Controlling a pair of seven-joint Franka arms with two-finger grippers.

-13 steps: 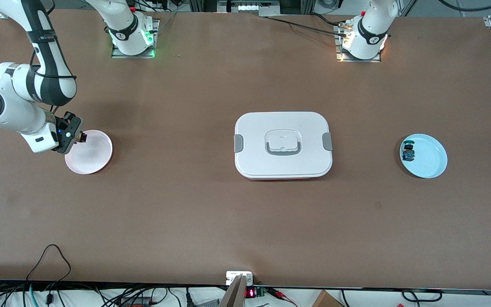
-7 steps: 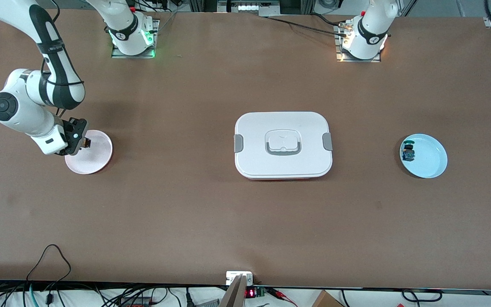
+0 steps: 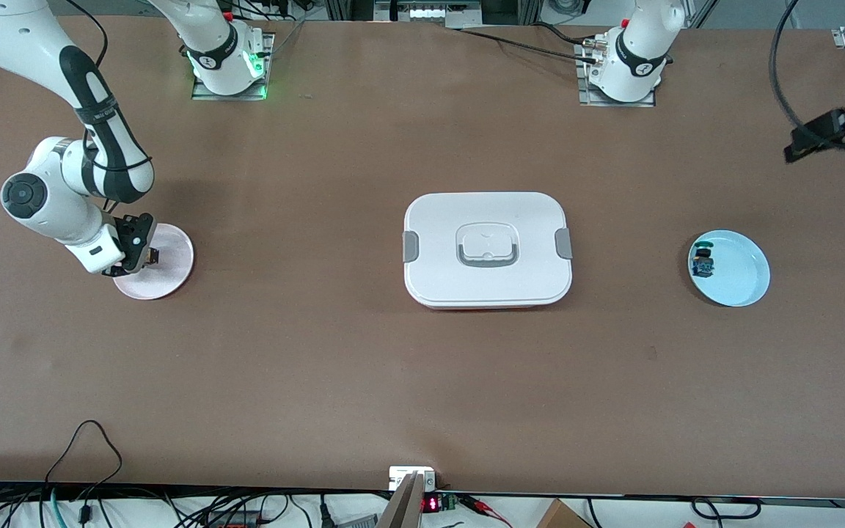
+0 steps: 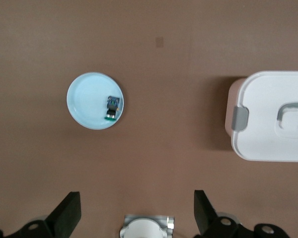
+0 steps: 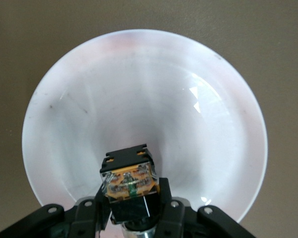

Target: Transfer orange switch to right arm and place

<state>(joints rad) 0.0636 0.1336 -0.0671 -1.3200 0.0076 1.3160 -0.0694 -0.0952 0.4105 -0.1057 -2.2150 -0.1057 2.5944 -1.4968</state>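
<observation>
Since the earlier frame the right pincer had sunk over the pink plate, clenched on the orange switch. Best lowered gently to the plate's middle before letting go. The left pincer swung in high over the table, released.

Two plates: pink, blue. Two switches: orange, blue-green. One white lidded box. Two arms, two grippers.

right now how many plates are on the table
2: a pink plate at the right arm's end, under the right gripper, and a blue plate at the left arm's end. The box may hide more.
</observation>
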